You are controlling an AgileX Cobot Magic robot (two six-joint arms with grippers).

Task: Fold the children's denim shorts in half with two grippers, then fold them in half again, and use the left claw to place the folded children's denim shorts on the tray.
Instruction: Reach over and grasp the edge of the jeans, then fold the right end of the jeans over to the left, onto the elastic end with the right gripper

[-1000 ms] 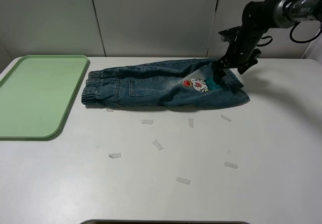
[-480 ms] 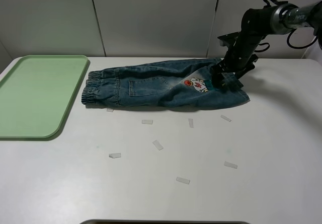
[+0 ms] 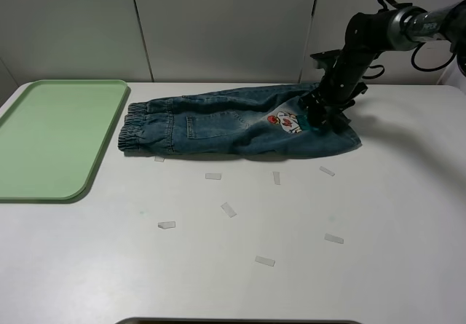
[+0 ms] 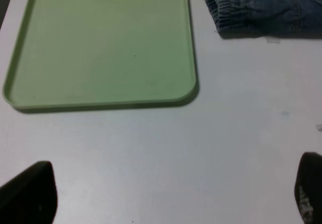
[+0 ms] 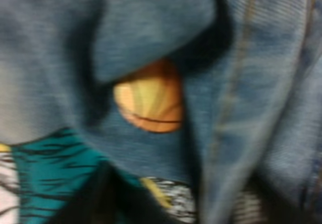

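Presently, the children's denim shorts [image 3: 233,124] lie flat on the worktop [image 3: 291,222] just beside the tray [image 3: 44,138], waist end nearest it. The right claw [image 3: 318,113] presses on the end far from the tray, at the cartoon patch [image 3: 289,122]; I cannot tell its grip. The left claw [image 4: 168,196] hangs spread near the tray.

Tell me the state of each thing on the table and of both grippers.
tray, empty.
children's denim shorts, lying lengthwise on the table, not on the tray.
left gripper, open, holding nothing, above the table.
right gripper, down on the shorts by the cartoon patch; jaws hidden in denim.
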